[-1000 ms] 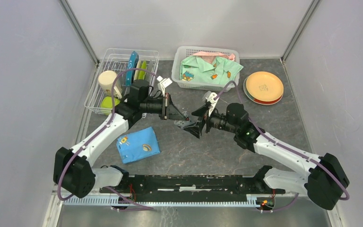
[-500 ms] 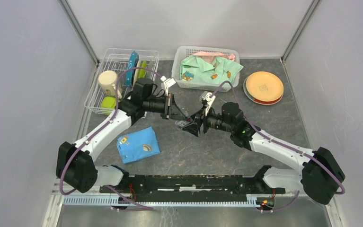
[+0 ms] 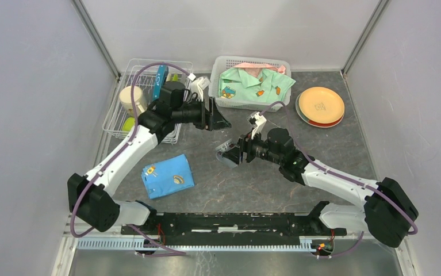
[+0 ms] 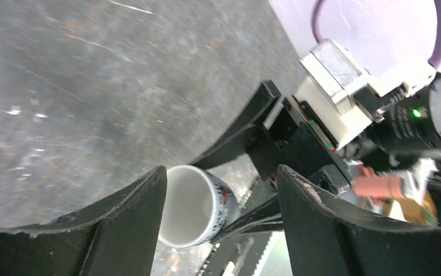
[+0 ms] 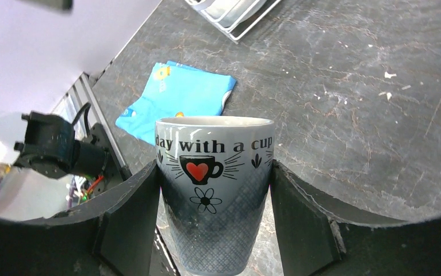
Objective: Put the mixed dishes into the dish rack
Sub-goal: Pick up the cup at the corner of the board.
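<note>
Grey mug, "day with a cup" (R wrist view only), clamped in R claw; L claw apart.

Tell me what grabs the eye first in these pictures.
A grey-and-white ceramic mug printed with a red heart and "day with a cup" fills the right wrist view, clamped between the right arm's jaws near the table's middle. The left arm's jaws stand open and empty beside the white wire dish rack at far left, which holds a beige mug and a blue plate on edge.
</note>
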